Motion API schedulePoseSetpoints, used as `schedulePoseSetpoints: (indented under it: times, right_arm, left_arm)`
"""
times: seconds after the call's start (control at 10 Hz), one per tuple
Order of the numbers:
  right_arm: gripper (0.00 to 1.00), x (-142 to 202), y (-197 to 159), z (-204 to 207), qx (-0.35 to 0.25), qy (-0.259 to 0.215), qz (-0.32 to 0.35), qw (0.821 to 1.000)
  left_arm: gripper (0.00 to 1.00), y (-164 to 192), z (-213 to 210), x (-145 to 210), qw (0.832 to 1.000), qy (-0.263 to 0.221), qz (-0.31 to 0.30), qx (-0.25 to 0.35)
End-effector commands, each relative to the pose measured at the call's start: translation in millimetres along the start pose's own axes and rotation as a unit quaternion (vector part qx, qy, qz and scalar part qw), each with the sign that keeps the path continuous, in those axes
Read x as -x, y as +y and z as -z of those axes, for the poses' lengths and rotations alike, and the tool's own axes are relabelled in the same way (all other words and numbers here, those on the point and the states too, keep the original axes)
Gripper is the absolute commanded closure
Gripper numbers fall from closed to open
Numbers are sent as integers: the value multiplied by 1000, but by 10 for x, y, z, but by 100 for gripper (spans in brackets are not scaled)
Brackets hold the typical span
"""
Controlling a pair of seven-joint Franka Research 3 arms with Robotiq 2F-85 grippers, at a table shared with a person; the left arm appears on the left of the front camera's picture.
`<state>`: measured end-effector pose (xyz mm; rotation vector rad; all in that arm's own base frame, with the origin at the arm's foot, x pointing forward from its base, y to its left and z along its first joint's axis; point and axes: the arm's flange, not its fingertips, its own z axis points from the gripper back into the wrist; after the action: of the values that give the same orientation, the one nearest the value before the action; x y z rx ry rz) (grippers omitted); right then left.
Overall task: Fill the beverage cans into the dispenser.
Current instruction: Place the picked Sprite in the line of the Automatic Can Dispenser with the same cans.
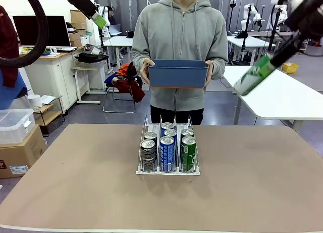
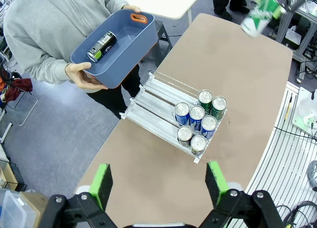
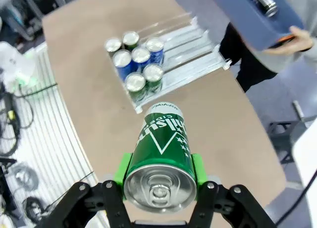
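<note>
Right wrist view: right pincer [image 3: 159,167] pinching a green can [image 3: 161,134] high above the worktop [image 3: 99,139], long axis tilted toward the rack [image 3: 193,45] below and ahead. Rack holds seven cans [image 3: 140,54] bunched at its front; rear of the lanes bare. Left pincer [image 2: 161,181] spread, holding nothing. Person's bin [image 2: 138,40] holds one dark can [image 2: 102,45].

- The dispenser [image 1: 167,171] stands in the middle of the table [image 1: 252,182].
- Seven cans [image 1: 167,153] stand in its near end: two in the left lane, three in the middle, two in the right.
- Behind the far edge a person [image 1: 179,41] holds a bin [image 1: 178,74]; one can [image 2: 101,45] lies in it.
- The right gripper [image 3: 159,169], high to the right of the dispenser, clasps a further can [image 3: 161,134].
- The left gripper [image 2: 159,181] hangs high at the left, jaws apart.
</note>
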<state>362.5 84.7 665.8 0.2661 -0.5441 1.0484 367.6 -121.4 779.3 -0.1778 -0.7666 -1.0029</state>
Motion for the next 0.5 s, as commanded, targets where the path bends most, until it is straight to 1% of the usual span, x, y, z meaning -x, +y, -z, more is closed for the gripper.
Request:
schedulePoseSetpoints:
  times: [0.0,0.1,0.2,0.3,0.4]
  right_arm:
    - [42,77,242,241,30,12,-33,999]
    - [42,48,369,413,38,15,-43,998]
    - [42,26,480,582,25,26,-57,998]
    - [42,-10,480,785,4,23,-70,997]
    - [42,-49,551,1015,-28,34,-87,995]
  left_arm:
    - [0,7,-10,17,1000,-1,-2,1]
    - [0,7,-10,17,1000,-1,-2,1]
    - [0,7,-10,17,1000,-1,-2,1]
    - [0,7,-10,17,1000,-1,-2,1]
    - [0,7,-10,17,1000,-1,-2,1]
